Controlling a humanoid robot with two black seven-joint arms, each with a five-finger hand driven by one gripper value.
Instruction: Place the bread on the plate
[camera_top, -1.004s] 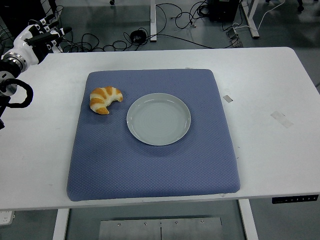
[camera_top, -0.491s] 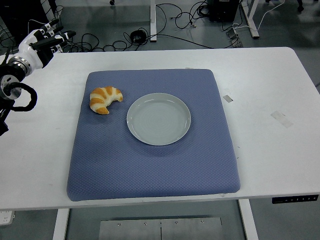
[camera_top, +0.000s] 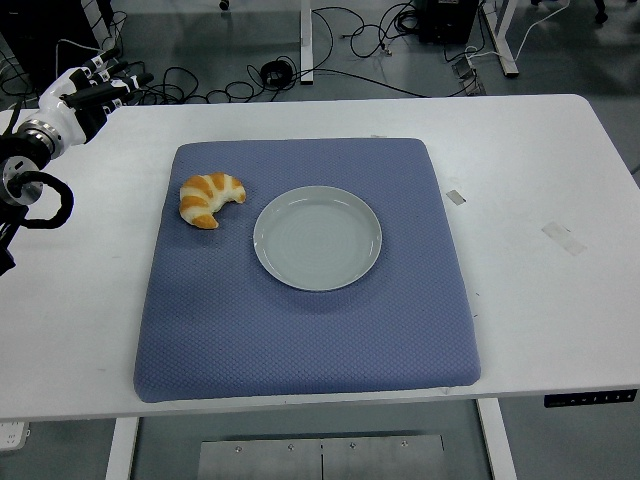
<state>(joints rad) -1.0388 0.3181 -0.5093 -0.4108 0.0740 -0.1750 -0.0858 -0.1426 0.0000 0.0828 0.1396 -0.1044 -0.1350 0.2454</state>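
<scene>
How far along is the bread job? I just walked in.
Nothing is done yet: the croissant lies on the blue mat, left of the empty plate. The left hand is at the table's far left corner, holding nothing. Reaching, grasping and placing all remain.

Glossy plate (camera_top: 317, 238) on dimpled cloth mat (camera_top: 306, 330).

A lab: tangled floor cables (camera_top: 340, 40) behind a white table (camera_top: 530, 200).
</scene>
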